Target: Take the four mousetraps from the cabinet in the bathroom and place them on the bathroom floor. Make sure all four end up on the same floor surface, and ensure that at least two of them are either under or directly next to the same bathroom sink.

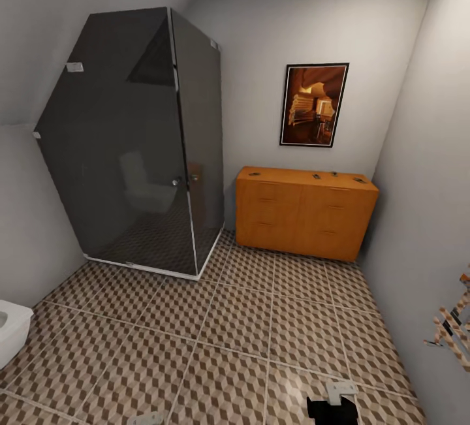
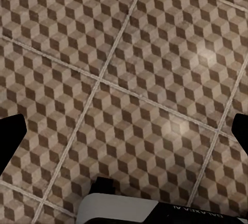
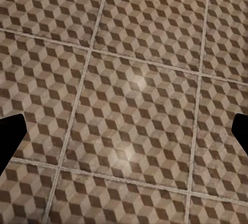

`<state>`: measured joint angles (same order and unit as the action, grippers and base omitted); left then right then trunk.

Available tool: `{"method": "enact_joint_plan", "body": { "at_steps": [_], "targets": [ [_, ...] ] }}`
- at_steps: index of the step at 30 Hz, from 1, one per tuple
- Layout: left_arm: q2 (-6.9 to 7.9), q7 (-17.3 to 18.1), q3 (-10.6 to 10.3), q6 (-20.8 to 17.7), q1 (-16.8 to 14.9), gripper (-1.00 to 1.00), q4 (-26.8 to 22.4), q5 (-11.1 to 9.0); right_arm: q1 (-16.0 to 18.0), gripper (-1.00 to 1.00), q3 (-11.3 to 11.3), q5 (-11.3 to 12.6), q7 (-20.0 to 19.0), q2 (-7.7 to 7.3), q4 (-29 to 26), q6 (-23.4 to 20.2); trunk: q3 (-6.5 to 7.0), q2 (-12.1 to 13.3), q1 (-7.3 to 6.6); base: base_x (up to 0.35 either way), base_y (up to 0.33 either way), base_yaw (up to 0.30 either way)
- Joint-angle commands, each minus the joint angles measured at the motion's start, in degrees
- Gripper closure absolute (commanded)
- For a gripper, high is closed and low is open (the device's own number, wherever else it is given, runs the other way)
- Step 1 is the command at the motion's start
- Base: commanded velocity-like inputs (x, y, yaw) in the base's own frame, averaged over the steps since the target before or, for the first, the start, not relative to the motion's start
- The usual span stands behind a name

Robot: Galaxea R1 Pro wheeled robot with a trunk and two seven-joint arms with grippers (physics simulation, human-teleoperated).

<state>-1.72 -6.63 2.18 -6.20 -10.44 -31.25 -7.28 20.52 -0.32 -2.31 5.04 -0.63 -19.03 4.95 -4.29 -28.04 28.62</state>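
- Cabinet (image 1: 305, 212) stands against the far wall, right of the shower enclosure (image 1: 140, 144).
- Four mousetraps (image 1: 254, 173) lie on the cabinet's top.
- Framed picture (image 1: 314, 104) hangs above it.
- Bathroom floor (image 1: 215, 333) lies in front.

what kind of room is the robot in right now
Most likely a bathroom: a dark glass shower enclosure in the corner, patterned floor tiles, and an orange-brown cabinet against the far wall.

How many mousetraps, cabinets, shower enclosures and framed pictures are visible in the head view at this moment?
Mousetraps, small dark items on the cabinet top: 4, at and
Orange-brown cabinet: 1
Dark glass shower enclosure: 1
Framed picture: 1
Total: 7
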Motion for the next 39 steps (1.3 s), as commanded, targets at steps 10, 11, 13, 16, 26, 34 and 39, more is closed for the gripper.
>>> {"method": "enact_joint_plan", "body": {
  "at_steps": [10, 11, 13, 16, 26, 34, 39],
  "targets": [
    [-0.04, -0.1, 0.1, -0.3, 0.0, -1.0, -0.1, -0.5, 0.0, -1.0, 0.0, -0.2, 0.1, 0.01, 0.0, 0.1, 1.69, 3.9, -2.17, 0.0, 0.0, -0.035],
    [-0.04, -0.1, 0.1, -0.3, 0.0, -1.0, -0.1, -0.5, 0.0, -1.0, 0.0, -0.2, 0.1, 0.01, 0.0, 0.1, 1.86, 4.3, -2.39, 0.0, 0.0, -0.185],
    [-0.04, -0.1, 0.1, -0.3, 0.0, -1.0, -0.1, -0.5, 0.0, -1.0, 0.0, -0.2, 0.1, 0.01, 0.0, 0.1, 2.22, 5.1, -2.83, 0.0, 0.0, -0.213],
    [-0.04, -0.1, 0.1, -0.3, 0.0, -1.0, -0.1, -0.5, 0.0, -1.0, 0.0, -0.2, 0.1, 0.01, 0.0, 0.1, 2.22, 5.1, -2.83, 0.0, 0.0, -0.239],
    [-0.04, -0.1, 0.1, -0.3, 0.0, -1.0, -0.1, -0.5, 0.0, -1.0, 0.0, -0.2, 0.1, 0.01, 0.0, 0.2, 2.22, 5.1, -2.83, 0.0, 0.0, -0.258],
    [-0.04, -0.1, 0.1, -0.4, 0.0, -1.0, -0.1, -0.5, 0.0, -1.0, 0.0, -0.2, 0.1, 0.01, 0.0, 0.2, 2.22, 5.1, -2.83, 0.0, 0.0, -0.264],
    [-0.04, -0.1, 0.2, -0.3, 0.0, -1.0, -0.1, -0.6, 0.0, -1.0, 0.0, -0.2, 0.1, 0.01, 0.0, 0.2, 2.22, 5.1, -2.83, 0.0, 0.0, -0.143]
  ]
}}
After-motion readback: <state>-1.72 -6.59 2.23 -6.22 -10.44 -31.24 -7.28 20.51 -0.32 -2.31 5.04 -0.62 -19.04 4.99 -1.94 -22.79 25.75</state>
